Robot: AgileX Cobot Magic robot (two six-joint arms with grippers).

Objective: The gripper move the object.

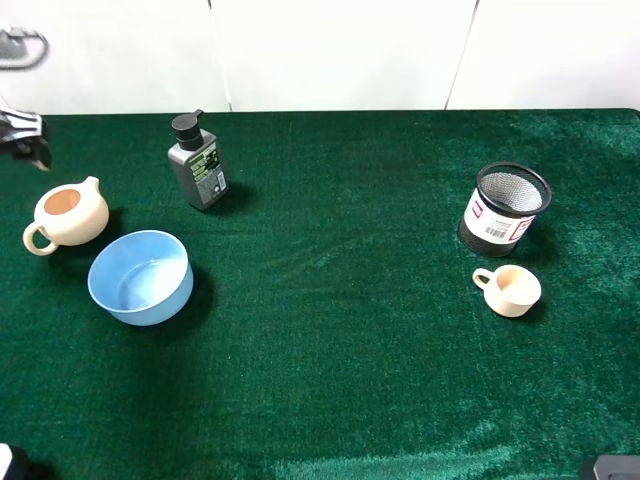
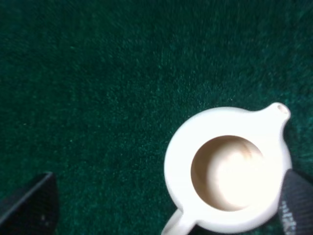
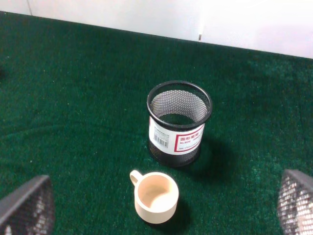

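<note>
From the high camera, a green cloth [image 1: 340,350] covers the table. The cream teapot [image 1: 68,215] stands upright near the left edge, its spout toward the back and its loop handle toward the front left. Just in front of it and a little to the right sits a light blue bowl [image 1: 140,277], close by but apart. Behind the bowl stands a grey pump bottle [image 1: 197,164] with a black top. The left gripper [image 1: 30,138] shows only as a dark tip at the far left edge, behind the teapot and not touching it. On the right side stand a black mesh cup [image 1: 507,209] with a red-and-white label and, in front of it, a small cream cup [image 1: 510,290].

The left wrist camera looks straight down on the teapot [image 2: 227,169] (brownish inside, no lid). The two fingers [image 2: 29,205] are spread wide and hold nothing; one of them overlaps the teapot's edge in this view, though contact cannot be judged.

The right wrist camera shows the mesh cup [image 3: 179,122] and the small cup [image 3: 155,197] near each other. The right gripper's fingers [image 3: 27,208] stand wide apart, empty.
</note>
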